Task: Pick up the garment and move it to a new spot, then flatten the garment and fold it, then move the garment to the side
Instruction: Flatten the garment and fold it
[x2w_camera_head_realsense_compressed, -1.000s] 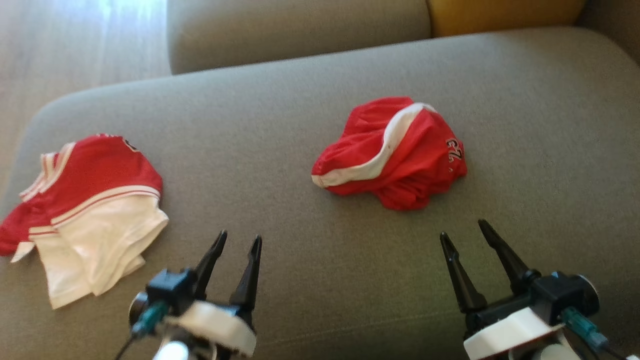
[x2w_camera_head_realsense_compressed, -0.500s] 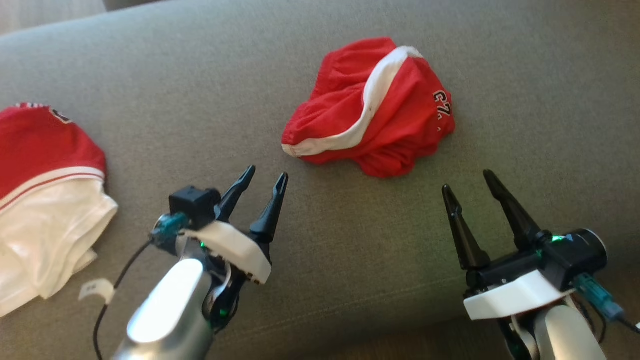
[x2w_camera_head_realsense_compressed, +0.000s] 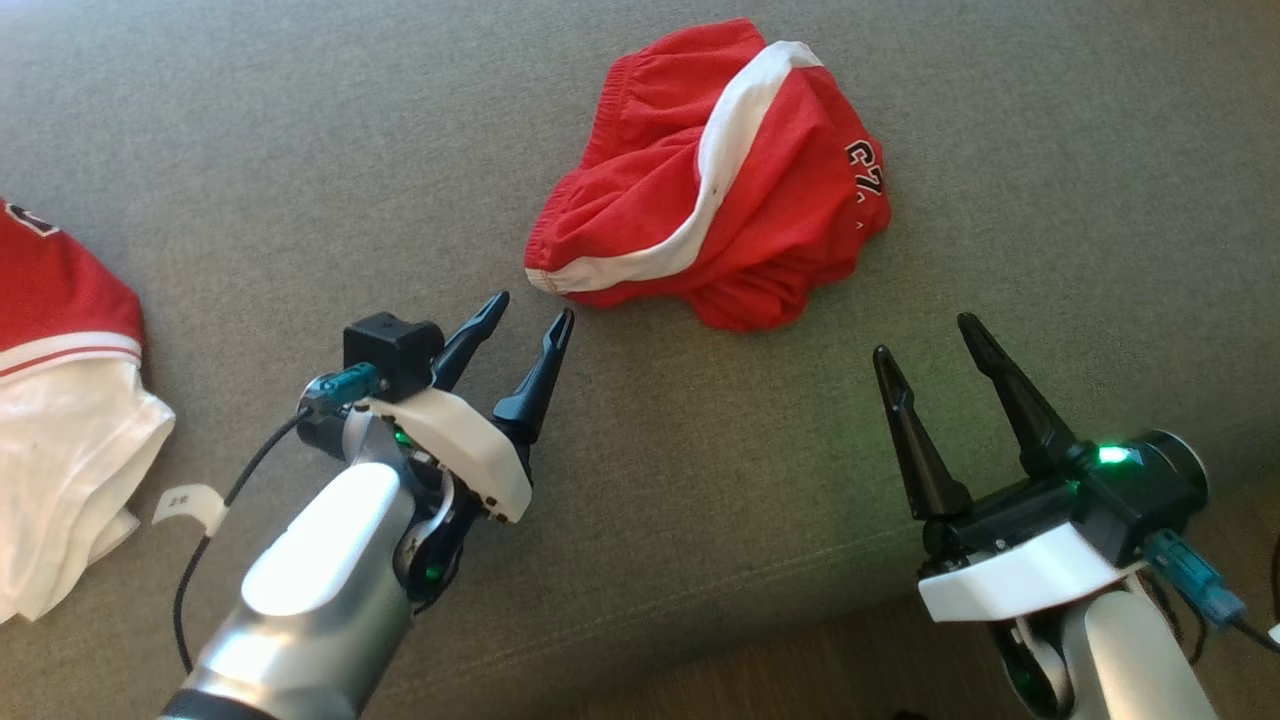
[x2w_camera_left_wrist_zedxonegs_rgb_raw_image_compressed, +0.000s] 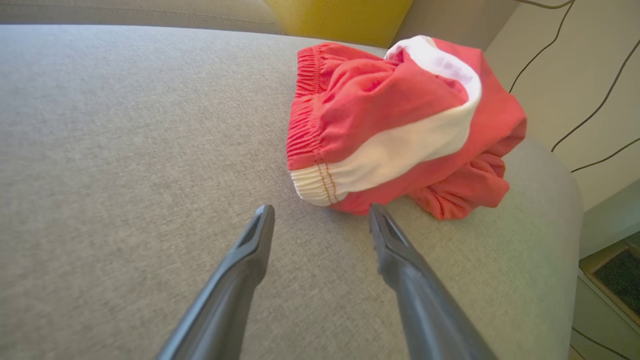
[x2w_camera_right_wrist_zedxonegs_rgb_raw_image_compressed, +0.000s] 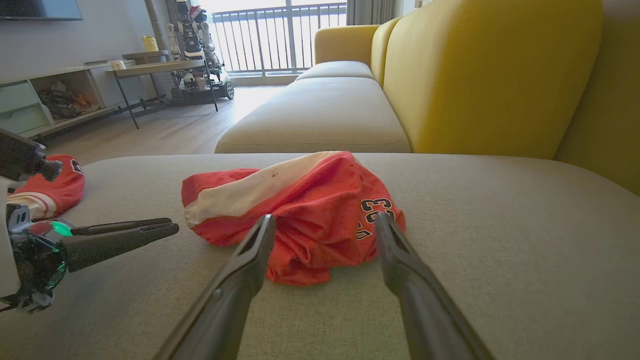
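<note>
The garment (x2w_camera_head_realsense_compressed: 720, 180), red shorts with a white stripe and a number print, lies crumpled on the grey sofa cushion (x2w_camera_head_realsense_compressed: 300, 150). It also fills the upper right of the left wrist view as the garment (x2w_camera_left_wrist_zedxonegs_rgb_raw_image_compressed: 400, 125), and sits centre in the right wrist view as the garment (x2w_camera_right_wrist_zedxonegs_rgb_raw_image_compressed: 300, 210). My left gripper (x2w_camera_head_realsense_compressed: 533, 312) is open, its tips just short of the shorts' white-banded corner. My right gripper (x2w_camera_head_realsense_compressed: 925, 335) is open too, hovering below and right of the bundle, apart from it. Both hold nothing.
A second red and white garment (x2w_camera_head_realsense_compressed: 60, 400) lies at the cushion's left end. The cushion's front edge (x2w_camera_head_realsense_compressed: 700, 640) runs close behind my wrists. A yellow backrest (x2w_camera_right_wrist_zedxonegs_rgb_raw_image_compressed: 490, 70) rises behind; another seat cushion (x2w_camera_right_wrist_zedxonegs_rgb_raw_image_compressed: 320, 115) extends beyond.
The head camera has tilted down and closer, shifting the whole picture. My left gripper has reached forward toward the shorts' near corner. The shorts lie unmoved.
</note>
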